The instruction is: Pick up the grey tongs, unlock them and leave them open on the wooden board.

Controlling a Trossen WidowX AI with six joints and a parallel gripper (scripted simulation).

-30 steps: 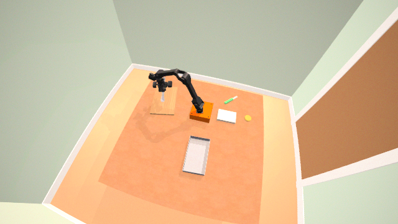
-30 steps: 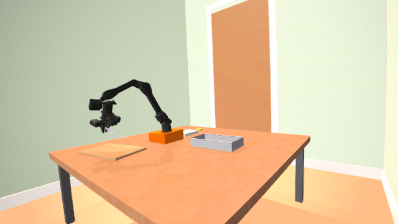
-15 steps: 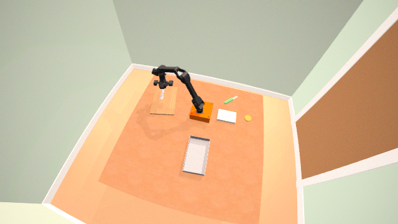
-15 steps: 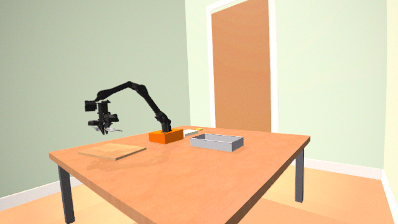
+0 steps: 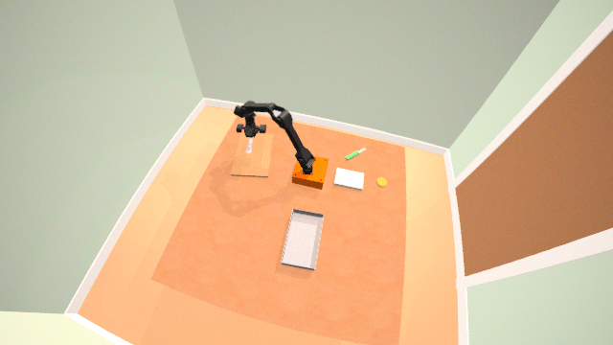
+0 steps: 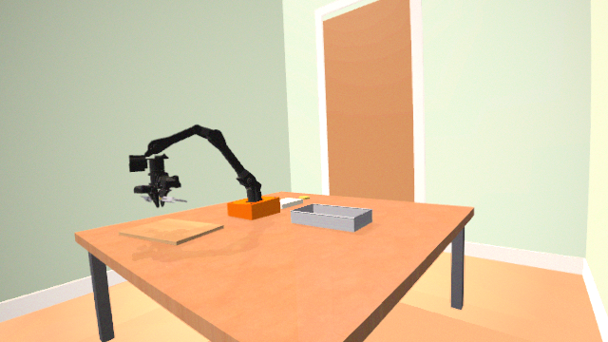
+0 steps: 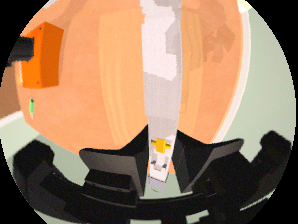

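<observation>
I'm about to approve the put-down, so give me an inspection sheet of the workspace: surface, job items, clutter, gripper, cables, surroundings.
Surface: wooden table, orange-brown top, dark legs.
Job's things: grey tongs held in the air above the wooden board, lying roughly level; whether they are unlocked cannot be told. Roasting tin in front of the arm's orange base, nothing in it.
Clutter: white pad, green marker and small yellow disc on the far side of the base from the board.
Gripper: gripper shut on the tongs near their hinge end, above the board, not touching it.
Cables: nothing seen.
Surroundings: pale green walls, brown door, white skirting.
</observation>
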